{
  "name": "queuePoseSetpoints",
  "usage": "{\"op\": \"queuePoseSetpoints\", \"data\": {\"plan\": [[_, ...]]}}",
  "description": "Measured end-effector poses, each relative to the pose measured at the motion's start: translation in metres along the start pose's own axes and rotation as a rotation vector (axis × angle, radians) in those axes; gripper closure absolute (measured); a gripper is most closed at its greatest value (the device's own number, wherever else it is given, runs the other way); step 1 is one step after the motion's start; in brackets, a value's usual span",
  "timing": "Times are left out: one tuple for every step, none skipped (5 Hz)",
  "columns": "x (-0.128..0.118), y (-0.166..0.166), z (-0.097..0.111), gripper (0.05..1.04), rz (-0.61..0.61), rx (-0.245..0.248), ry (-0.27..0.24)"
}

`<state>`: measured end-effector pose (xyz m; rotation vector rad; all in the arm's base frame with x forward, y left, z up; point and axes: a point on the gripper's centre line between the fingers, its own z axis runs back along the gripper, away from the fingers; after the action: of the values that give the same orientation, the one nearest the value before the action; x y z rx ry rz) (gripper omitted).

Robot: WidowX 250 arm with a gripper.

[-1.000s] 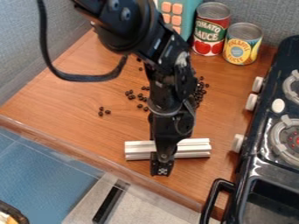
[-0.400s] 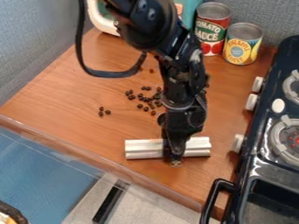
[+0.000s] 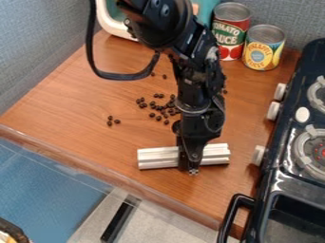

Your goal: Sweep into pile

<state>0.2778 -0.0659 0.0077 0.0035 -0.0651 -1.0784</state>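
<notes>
We see a pale, metallic-looking bar (image 3: 158, 158) lying on the wood-grained counter (image 3: 76, 114), near its front edge. It is straight and smooth, with long grooves and ridges running its full length. Its long axis runs across our view, the right end pointing toward the stove (image 3: 273, 175) and slightly higher in view than the left. The black gripper (image 3: 192, 168) hangs down over the bar's middle, hiding a strip of it; we cannot tell how far open it is or whether it grips the bar.

Beyond the bar, small, dark, rounded beans (image 3: 171, 112) lie in a loose cluster, with three apart to the left, two farther back and a few just right of the arm (image 3: 200, 90). The arm blocks our sight of the ground between.

Farther out, a red-labelled can (image 3: 230, 28) and a yellow-and-blue can (image 3: 263, 47) stand upright near the grey, fabric-like wall (image 3: 38, 47). The glossy black stove bounds the right side, its white knobs (image 3: 273, 110) facing the counter.
</notes>
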Motion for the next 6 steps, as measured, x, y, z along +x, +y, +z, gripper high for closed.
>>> {"op": "queuePoseSetpoints", "data": {"plan": [[0.002,0.008,0.000,0.685,0.037,0.009,-0.004],[0.008,0.025,-0.003,0.685,0.078,0.050,-0.007],[0.014,0.047,-0.004,0.685,0.131,0.100,-0.016],[0.016,0.061,-0.006,0.685,0.185,0.134,-0.016],[0.018,0.077,-0.008,0.685,0.232,0.170,-0.019],[0.015,0.086,-0.007,0.685,0.274,0.186,-0.024]]}}
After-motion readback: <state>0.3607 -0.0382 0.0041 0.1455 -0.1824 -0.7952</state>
